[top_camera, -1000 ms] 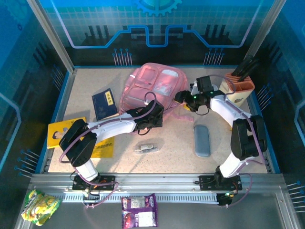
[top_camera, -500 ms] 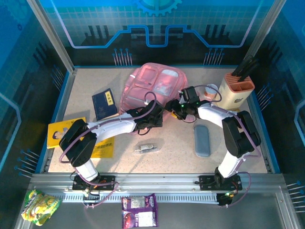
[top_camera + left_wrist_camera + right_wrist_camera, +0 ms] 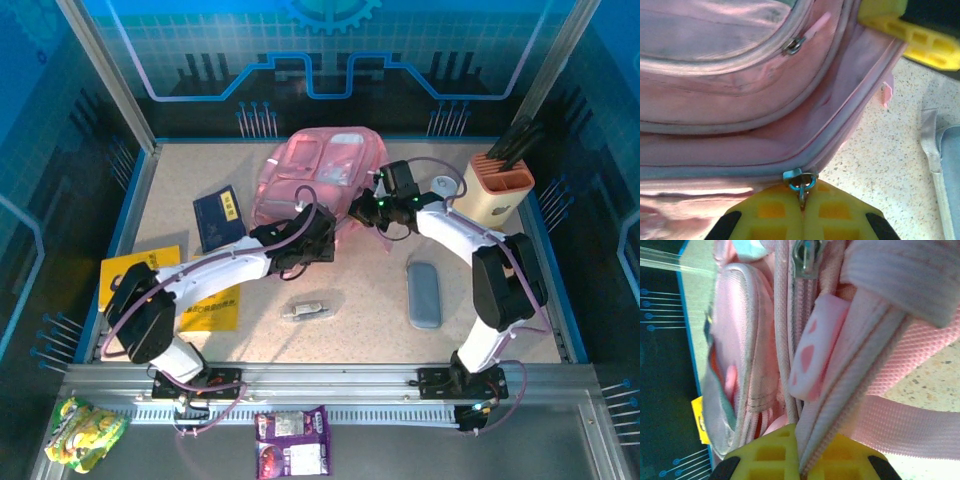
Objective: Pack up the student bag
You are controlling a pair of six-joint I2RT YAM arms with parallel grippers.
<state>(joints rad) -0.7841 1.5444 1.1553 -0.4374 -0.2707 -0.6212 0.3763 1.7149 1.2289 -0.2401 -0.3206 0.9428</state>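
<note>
The right gripper [image 3: 801, 462] has swung in and clamped the student bag [image 3: 315, 170] edge between its fingers, likely bracing it for the left gripper [image 3: 801, 212], which pinches the zipper pull [image 3: 800, 181].

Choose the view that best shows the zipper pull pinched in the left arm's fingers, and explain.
The left wrist view: the zipper pull sits at the student bag's seam, pinched between the shut left fingers. In the top external view it is too small to make out. The right wrist view faces the bag's strap instead.
</note>
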